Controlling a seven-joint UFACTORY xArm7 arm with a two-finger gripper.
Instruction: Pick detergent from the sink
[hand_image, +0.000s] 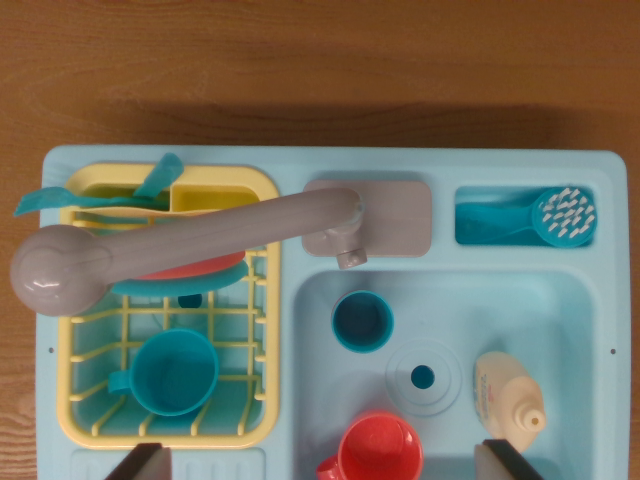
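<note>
Step in hand: the approach, by my reading; the arm hangs above the pale blue plastic toy sink unit (600, 400) and nothing is grasped yet.
Gripper: two dark fingertips (142, 462) show at the bottom edge of the wrist view, spread wide apart with nothing between them, so the gripper (325, 465) stands open.
Detergent: the small cream plastic detergent bottle (507, 392) stands upright on the basin floor, at about four o'clock from the round drain (423, 377), its cap end pointing upward; it sits just beside the right-hand fingertip in the wrist view.
Next move: the gripper likely needs to shift toward the wrist view's right until the bottle sits between the fingers, then descend and close across its narrow body.
Neighbours in the basin: a teal plastic cup (362, 321) at ten o'clock from the drain, and a red plastic cup (380, 450) at seven o'clock, near the gripper's centre line.
Possible obstacle: the red cup seems the likeliest thing to be bumped on descent; the basin's right wall is close to the bottle too.
Elsewhere: a grey plastic tap (200, 240) swings over the yellow dish rack (262, 330), well apart from the bottle; a teal scrubbing brush (560, 217) rests in the tray at one o'clock.
</note>
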